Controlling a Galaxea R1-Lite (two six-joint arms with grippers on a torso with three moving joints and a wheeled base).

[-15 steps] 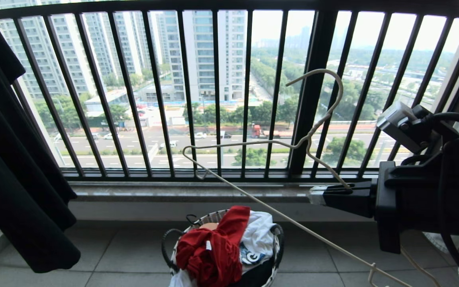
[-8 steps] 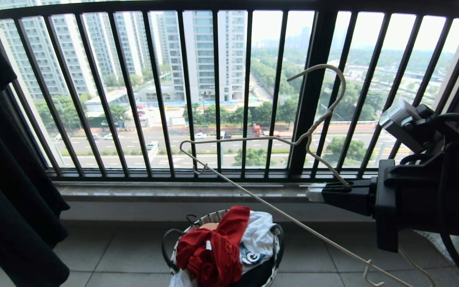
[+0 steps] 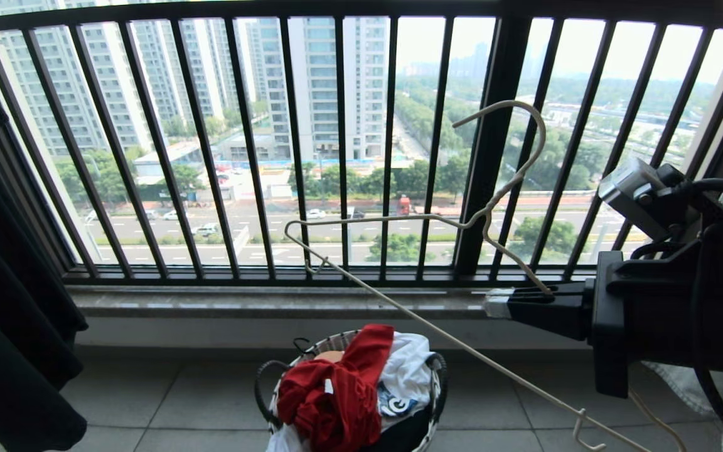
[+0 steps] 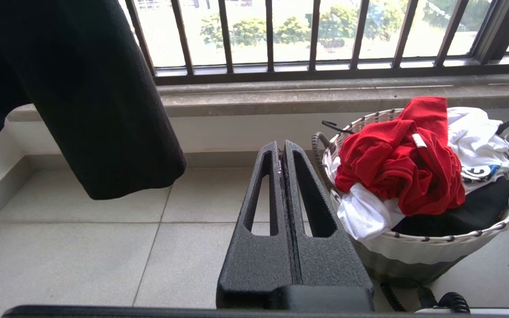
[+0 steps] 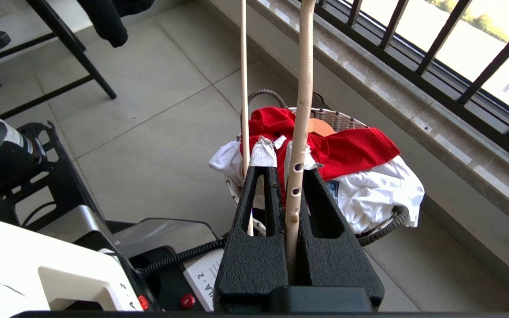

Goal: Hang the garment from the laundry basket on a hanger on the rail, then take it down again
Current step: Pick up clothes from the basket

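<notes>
The garment (image 3: 336, 395), a crumpled red T-shirt, lies on top of the pile in the laundry basket (image 3: 438, 371) on the tiled floor below the window sill. My right gripper (image 3: 493, 304) is shut on the hanger (image 3: 399, 220), a thin cream wire one, and holds it by one sloping arm above and right of the basket. Its hook points up against the balustrade. In the right wrist view the hanger (image 5: 303, 88) runs out between the fingers over the garment (image 5: 351, 150). My left gripper (image 4: 282, 148) is shut and empty, low beside the basket (image 4: 435, 247). The rail is out of view.
A black balustrade (image 3: 342, 144) and stone sill (image 3: 273, 301) close the far side. A black garment (image 3: 10, 314) hangs at the left. A white T-shirt (image 3: 408, 364) lies under the red one. Black frame legs (image 5: 73, 57) stand on the floor to the left of the basket.
The hanging black garment has swung away to the left, uncovering more sill. The hanger's hook has risen slightly. The basket and its clothes have not moved.
</notes>
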